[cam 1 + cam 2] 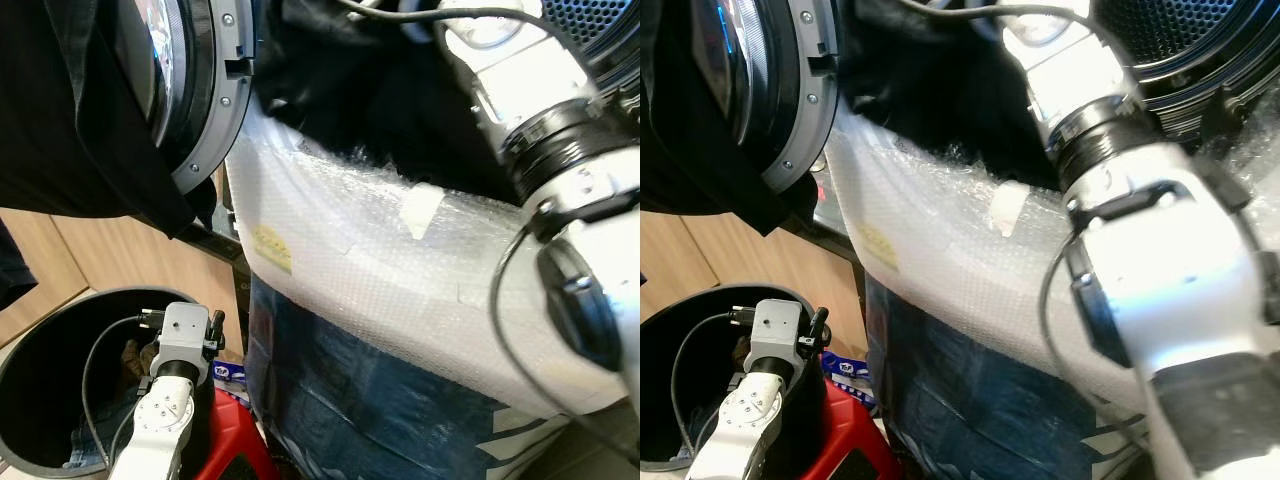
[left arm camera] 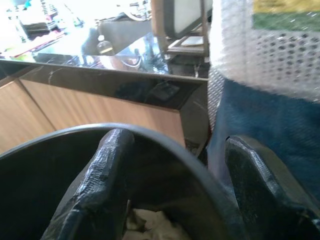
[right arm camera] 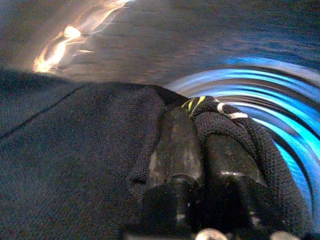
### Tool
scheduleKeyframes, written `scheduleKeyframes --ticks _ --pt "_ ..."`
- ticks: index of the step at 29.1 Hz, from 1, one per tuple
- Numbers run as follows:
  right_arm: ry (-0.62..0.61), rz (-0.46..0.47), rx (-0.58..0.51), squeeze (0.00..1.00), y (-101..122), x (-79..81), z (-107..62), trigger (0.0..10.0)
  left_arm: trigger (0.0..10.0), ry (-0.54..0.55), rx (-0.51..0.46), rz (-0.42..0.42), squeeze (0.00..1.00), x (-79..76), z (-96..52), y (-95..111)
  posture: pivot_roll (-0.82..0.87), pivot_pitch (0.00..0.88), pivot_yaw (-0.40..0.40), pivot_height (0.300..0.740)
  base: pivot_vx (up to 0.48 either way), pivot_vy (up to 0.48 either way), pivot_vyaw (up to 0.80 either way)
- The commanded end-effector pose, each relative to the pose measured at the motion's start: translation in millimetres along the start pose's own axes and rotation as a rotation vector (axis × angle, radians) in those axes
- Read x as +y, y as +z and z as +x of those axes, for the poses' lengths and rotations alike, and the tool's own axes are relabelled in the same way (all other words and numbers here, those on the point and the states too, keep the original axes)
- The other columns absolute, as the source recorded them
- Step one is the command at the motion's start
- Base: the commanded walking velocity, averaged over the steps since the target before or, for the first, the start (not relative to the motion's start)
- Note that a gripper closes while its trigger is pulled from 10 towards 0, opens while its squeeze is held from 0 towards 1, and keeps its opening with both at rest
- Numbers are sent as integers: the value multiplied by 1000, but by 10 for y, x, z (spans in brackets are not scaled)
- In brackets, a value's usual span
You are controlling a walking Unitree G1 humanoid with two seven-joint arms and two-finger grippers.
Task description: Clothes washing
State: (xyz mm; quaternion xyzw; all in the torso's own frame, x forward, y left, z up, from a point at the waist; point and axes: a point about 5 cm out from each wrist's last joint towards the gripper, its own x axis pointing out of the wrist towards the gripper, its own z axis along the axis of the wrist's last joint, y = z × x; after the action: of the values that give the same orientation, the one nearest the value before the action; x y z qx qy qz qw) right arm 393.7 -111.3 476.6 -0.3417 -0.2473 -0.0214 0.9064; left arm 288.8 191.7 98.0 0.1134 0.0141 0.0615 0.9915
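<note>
The right gripper (image 3: 192,150) is clamping its fingers tight on the dark garment (image 3: 75,165) at the drum's (image 1: 1200,35) mouth — loading, it seems, calling next for a push inward and release — while the left gripper (image 2: 175,185) is hanging wide apart, holding nothing, above the black bin (image 1: 60,340).

Right arm (image 1: 1160,250): silver-white casing, black ribbed joint ring, thin black cable looping alongside.
Left arm (image 1: 165,400): pale silver shell, grey wrist block, black cable, small screws.
Left fingers (image 2: 97,185): black, rubbery, textured.
Right fingers (image 3: 172,160): black, long, scuffed.

No legible text or labels.
</note>
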Motion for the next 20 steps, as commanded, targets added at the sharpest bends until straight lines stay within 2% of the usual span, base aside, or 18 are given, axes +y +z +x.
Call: scheduleKeyframes --ticks 1,4,5,6,7,8,10,11,12,13,15,16,18,20 --pt "-110 29 -9 0 100 -215 3 0 10000 14 -4 5 0 11 -15 21 125 0 -49 740 0 0 0" --pt "-203 -25 -18 0 123 -356 -8 0 10000 21 -3 1 0 8 -19 22 132 0 -53 740 0 0 0" --pt "-263 -15 -6 0 106 -444 -21 0 10000 25 -6 -2 0 10 -18 31 133 0 -55 740 0 0 0" --pt "-331 31 9 0 72 -541 -39 0 10000 29 -10 -3 0 14 -17 38 134 0 -59 740 0 0 0" --pt "-392 126 44 0 -9 -607 -59 0 10000 35 -12 -4 0 21 -19 44 135 0 -58 740 0 0 0" --pt "-393 163 59 0 -46 -596 -61 0 10000 37 -11 -4 0 24 -20 44 135 0 -58 740 0 0 0" --pt "-291 173 75 0 -97 -427 -36 0 10000 40 -8 -8 0 26 -23 38 130 0 -58 740 0 0 0" --pt "-96 170 95 0 -173 -86 -14 6118 10000 24 -1 -7 0 5 -27 24 124 0 -59 740 0 0 0" --pt "-33 171 104 0 -202 29 -15 6118 10000 18 1 -6 0 -3 -27 20 124 0 -59 740 0 0 0" --pt "17 225 128 0 -260 150 -24 10000 10000 15 2 -6 0 -11 -27 19 116 0 -57 740 0 0 0" --pt "51 293 173 0 -377 307 -50 10000 10000 7 3 -12 0 -32 -22 27 113 0 -52 740 0 0 0" --pt "60 323 225 0 -513 459 -90 10000 10000 -4 0 -17 0 -61 -12 47 112 0 -53 740 0 0 0" --pt "70 330 261 0 -609 567 -124 10000 10000 -12 -2 -23 0 -82 -6 59 111 0 -58 740 0 0 0" --pt "86 422 321 0 -758 737 -189 10000 10000 -19 -14 -25 0 -109 2 104 124 0 -59 740 0 0 0"
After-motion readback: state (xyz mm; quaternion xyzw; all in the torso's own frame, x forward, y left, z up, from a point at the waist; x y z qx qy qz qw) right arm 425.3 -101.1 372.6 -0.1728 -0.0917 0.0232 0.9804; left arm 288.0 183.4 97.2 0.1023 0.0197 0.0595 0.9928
